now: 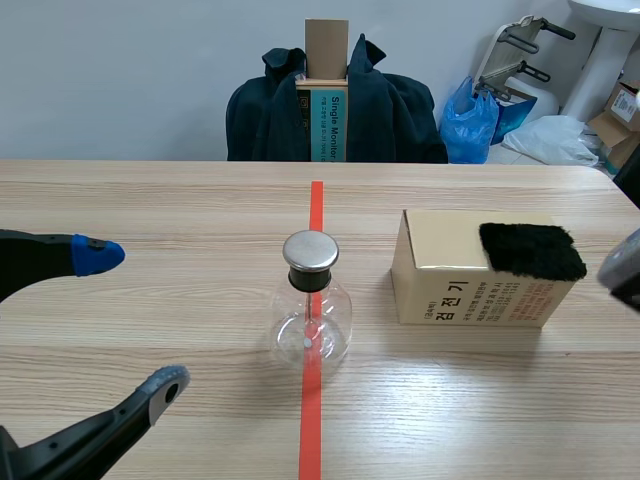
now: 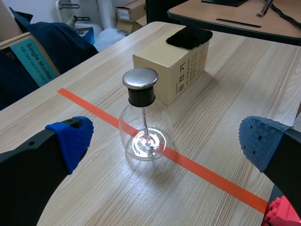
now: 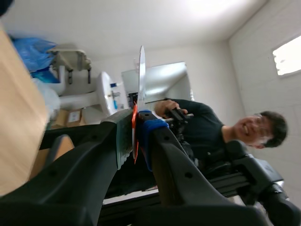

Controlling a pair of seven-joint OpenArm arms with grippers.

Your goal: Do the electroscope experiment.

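A clear glass flask [image 1: 312,318] with a black stopper and a round metal cap [image 1: 310,250] stands upright at the centre of a pale wooden table [image 1: 150,200], squarely on the orange-red tape line [image 1: 316,208] and touched by neither arm. At its 3 o'clock, a short way off, sits a tan cardboard box [image 1: 465,292] printed with black lettering; a black fuzzy cloth [image 1: 532,250] lies across the box's top at its right end, overhanging the corner. At the flask's 9 o'clock the left gripper [image 1: 130,320] hangs low over the table with its jaws spread wide and nothing between them — one blue-padded finger toward 10 o'clock, one grey-padded finger toward 8 o'clock. In the left wrist view the flask stands ahead of that gripper, in line with the gap between the two blue pads. The right gripper [image 3: 135,134] is tilted up toward the ceiling, its two fingers pressed together on a flat white object seen edge-on [image 3: 141,75] that rises straight out from between the pads, a sliver of orange-red showing at its foot. Beyond it a person [image 3: 202,132] in a dark top sits with both hands raised. At the flask's 12 o'clock, past the table's far edge, a dark jacket [image 1: 270,120] is draped over a seat.
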